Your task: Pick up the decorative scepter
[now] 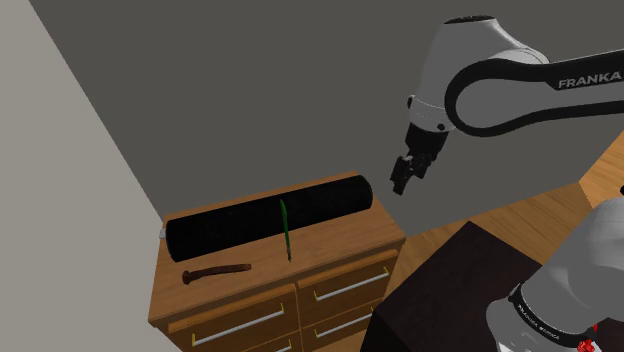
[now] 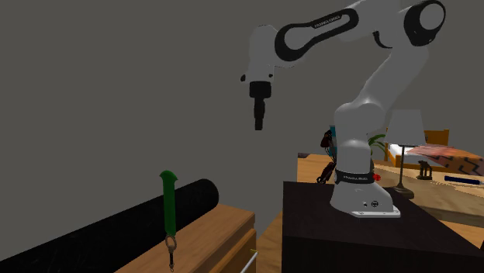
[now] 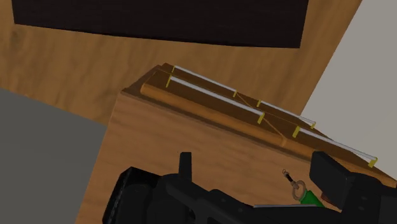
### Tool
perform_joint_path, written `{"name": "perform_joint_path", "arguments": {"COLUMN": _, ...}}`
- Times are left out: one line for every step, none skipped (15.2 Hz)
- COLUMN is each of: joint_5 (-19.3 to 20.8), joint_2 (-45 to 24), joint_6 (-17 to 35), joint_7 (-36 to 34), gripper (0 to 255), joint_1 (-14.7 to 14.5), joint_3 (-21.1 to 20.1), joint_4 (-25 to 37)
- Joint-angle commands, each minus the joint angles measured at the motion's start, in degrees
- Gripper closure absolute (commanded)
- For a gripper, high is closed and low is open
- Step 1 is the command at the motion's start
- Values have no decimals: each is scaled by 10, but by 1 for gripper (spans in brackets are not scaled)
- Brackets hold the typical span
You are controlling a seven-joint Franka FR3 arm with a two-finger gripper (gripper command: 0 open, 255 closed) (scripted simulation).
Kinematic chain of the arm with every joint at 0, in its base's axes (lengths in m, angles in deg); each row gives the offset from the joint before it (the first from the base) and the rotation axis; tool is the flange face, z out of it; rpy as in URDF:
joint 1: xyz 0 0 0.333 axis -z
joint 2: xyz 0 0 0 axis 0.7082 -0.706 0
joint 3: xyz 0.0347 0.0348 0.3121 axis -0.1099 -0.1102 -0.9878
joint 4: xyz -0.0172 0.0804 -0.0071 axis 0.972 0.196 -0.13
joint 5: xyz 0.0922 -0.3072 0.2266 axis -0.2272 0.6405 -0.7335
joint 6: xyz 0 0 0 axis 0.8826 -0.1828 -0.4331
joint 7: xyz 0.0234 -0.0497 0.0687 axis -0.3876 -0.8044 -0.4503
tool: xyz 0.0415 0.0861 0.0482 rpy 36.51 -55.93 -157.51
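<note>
Scepter (image 1: 286, 228) (image 2: 168, 203) (image 3: 308, 198), a slim green rod with a small ring at its lower end, leans against a black cylinder (image 1: 250, 215) on a wooden dresser (image 1: 335, 242), ringed tip resting on the top. The gripper (image 1: 400, 185) (image 2: 259, 126) (image 3: 256, 159) hangs in the air well apart from it, fingers spread, holding nothing. A brown spike (image 1: 215, 271) lies near.

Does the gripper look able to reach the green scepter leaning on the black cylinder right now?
Probably yes. The gripper hangs open in free air above the end of the dresser, nothing between it and the green scepter. The black cylinder backs the scepter, so come from the front.
</note>
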Motion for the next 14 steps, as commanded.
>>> {"name": "perform_joint_path", "arguments": {"joint_5": -9, "joint_2": -26, "joint_6": 62, "joint_7": -4, "gripper": 0, "joint_1": -8, "joint_3": -14, "joint_4": -17}}
{"name": "perform_joint_path", "arguments": {"joint_5": -12, "joint_2": -41, "joint_6": 92, "joint_7": -6, "gripper": 0, "joint_1": -12, "joint_3": -21, "joint_4": -23}}
{"name": "perform_joint_path", "arguments": {"joint_5": -16, "joint_2": -56, "joint_6": 122, "joint_7": -8, "gripper": 0, "joint_1": -15, "joint_3": -29, "joint_4": -29}}
{"name": "perform_joint_path", "arguments": {"joint_5": -19, "joint_2": -74, "joint_6": 152, "joint_7": -11, "gripper": 0, "joint_1": -18, "joint_3": -36, "joint_4": -34}}
{"name": "perform_joint_path", "arguments": {"joint_5": -21, "joint_2": -92, "joint_6": 182, "joint_7": -13, "gripper": 0, "joint_1": -21, "joint_3": -44, "joint_4": -37}}
{"name": "perform_joint_path", "arguments": {"joint_5": -22, "joint_2": -112, "joint_6": 212, "joint_7": -16, "gripper": 0, "joint_1": -23, "joint_3": -52, "joint_4": -39}}
{"name": "perform_joint_path", "arguments": {"joint_5": -23, "joint_2": -133, "joint_6": 242, "joint_7": -20, "gripper": 0, "joint_1": -24, "joint_3": -60, "joint_4": -40}}
{"name": "perform_joint_path", "arguments": {"joint_5": -22, "joint_2": -155, "joint_6": 272, "joint_7": -24, "gripper": 0, "joint_1": -25, "joint_3": -68, "joint_4": -40}}
{"name": "perform_joint_path", "arguments": {"joint_5": -19, "joint_2": -178, "joint_6": 302, "joint_7": -30, "gripper": 0, "joint_1": -25, "joint_3": -77, "joint_4": -39}}
{"name": "perform_joint_path", "arguments": {"joint_5": -14, "joint_2": -201, "joint_6": 331, "joint_7": -36, "gripper": 0, "joint_1": -24, "joint_3": -86, "joint_4": -37}}
{"name": "perform_joint_path", "arguments": {"joint_5": -7, "joint_2": -226, "joint_6": 360, "joint_7": -44, "gripper": 0, "joint_1": -21, "joint_3": -95, "joint_4": -34}}
{"name": "perform_joint_path", "arguments": {"joint_5": 4, "joint_2": -251, "joint_6": 389, "joint_7": -54, "gripper": 0, "joint_1": -18, "joint_3": -105, "joint_4": -29}}
{"name": "perform_joint_path", "arguments": {"joint_5": 18, "joint_2": -276, "joint_6": 417, "joint_7": -67, "gripper": 0, "joint_1": -12, "joint_3": -116, "joint_4": -24}}
{"name": "perform_joint_path", "arguments": {"joint_5": 39, "joint_2": -303, "joint_6": 443, "joint_7": -85, "gripper": 0, "joint_1": -5, "joint_3": -126, "joint_4": -17}}
